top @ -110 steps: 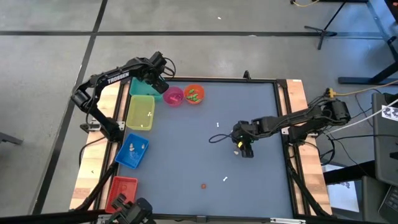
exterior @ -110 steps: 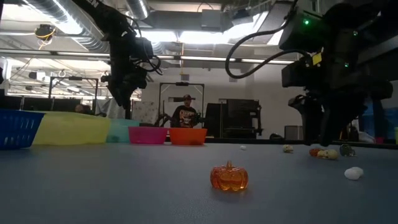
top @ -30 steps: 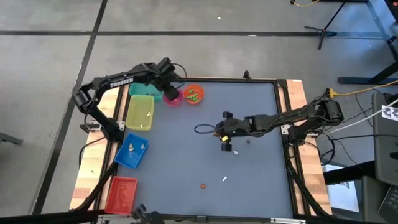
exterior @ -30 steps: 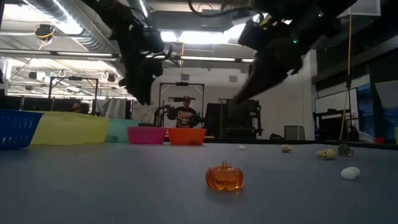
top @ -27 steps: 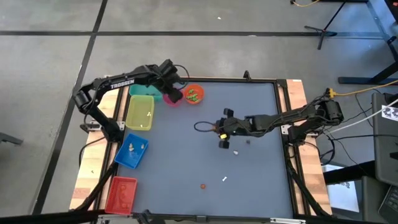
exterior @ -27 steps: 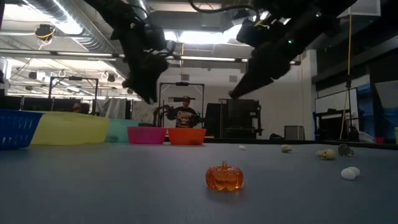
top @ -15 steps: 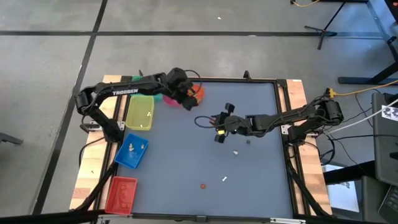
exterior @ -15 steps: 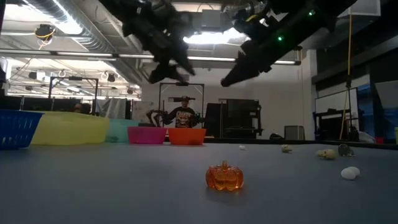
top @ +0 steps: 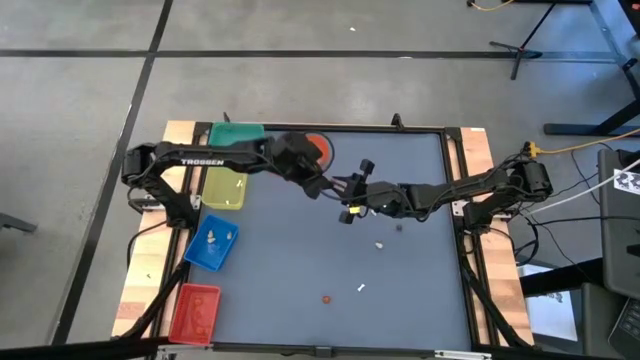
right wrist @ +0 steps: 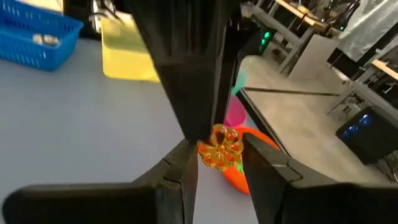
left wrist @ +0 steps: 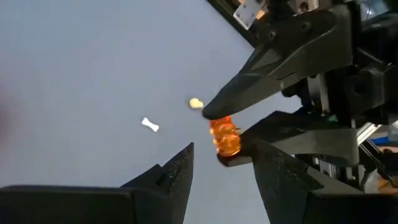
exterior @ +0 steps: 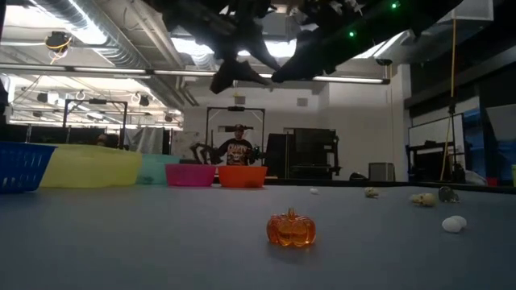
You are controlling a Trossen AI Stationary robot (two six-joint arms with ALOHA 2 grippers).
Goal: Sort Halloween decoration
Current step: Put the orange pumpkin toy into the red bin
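A: Where is the trinket being held?

B: High, centre of the overhead frame: the right gripper [right wrist: 216,163] is pinching an orange trinket [right wrist: 220,148]; the left gripper [left wrist: 222,167] is gaping around it, gripping nothing.

A: Handling?

B: Probably light, rigid, slick; take its sides. One orange pumpkin [exterior: 291,229] is sitting low-centre, four pale bits lower right.

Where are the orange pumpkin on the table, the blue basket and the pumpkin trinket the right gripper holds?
orange pumpkin [exterior: 291,229], low view, middle of its body.
blue basket [top: 206,254], high view, its near rim.
pumpkin trinket [right wrist: 220,147], right wrist view, its centre between the right gripper [right wrist: 219,163] fingers.
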